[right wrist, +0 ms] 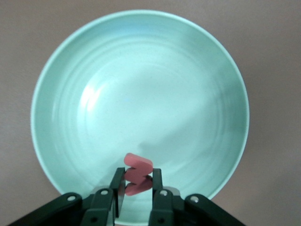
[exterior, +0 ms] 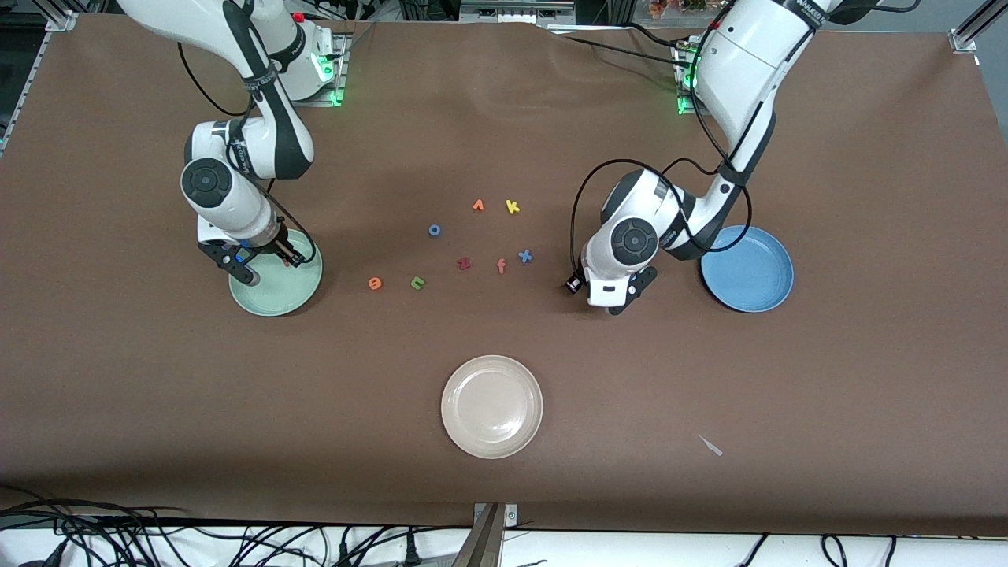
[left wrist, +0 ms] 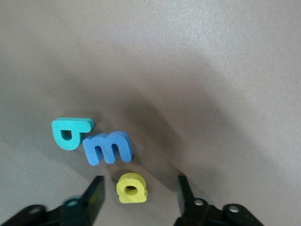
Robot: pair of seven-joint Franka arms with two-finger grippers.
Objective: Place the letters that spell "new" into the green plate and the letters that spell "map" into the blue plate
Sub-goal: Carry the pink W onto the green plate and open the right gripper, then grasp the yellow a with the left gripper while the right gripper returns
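My right gripper (right wrist: 137, 188) hangs over the green plate (exterior: 303, 293), inside its rim on the edge toward my base. The fingers are closed on the salmon-red w (right wrist: 137, 173), pinching it edge-on so it stands upright between the pads. It is held over the plate because this is the first letter of "new" to go in; I judge release is the next step. The bowl under it holds no other letter.

The orange e (exterior: 375, 283) and green n (exterior: 417, 283) lie on the table (exterior: 504, 118) beside the green plate, toward the left arm's end, side by side and apart.

My left gripper (left wrist: 138, 193) is low over the table beside the blue plate (exterior: 756, 295), on the side toward the green plate. Its jaws stand apart with the yellow rounded letter (left wrist: 132, 188) between them; neither finger touches it in the left wrist view. I judge this a straddle before closing. The blue m (left wrist: 107, 147) lies just beside the yellow letter, and the teal letter (left wrist: 70, 133) touches or nearly touches the m. That crowding is the risk: a finger could nudge the m.

The blue plate shows no letters. The remaining letters, among them the blue o (exterior: 434, 230) and yellow k (exterior: 513, 206), lie between the two plates; the beige plate (exterior: 535, 409) sits nearer the front camera than all of them.
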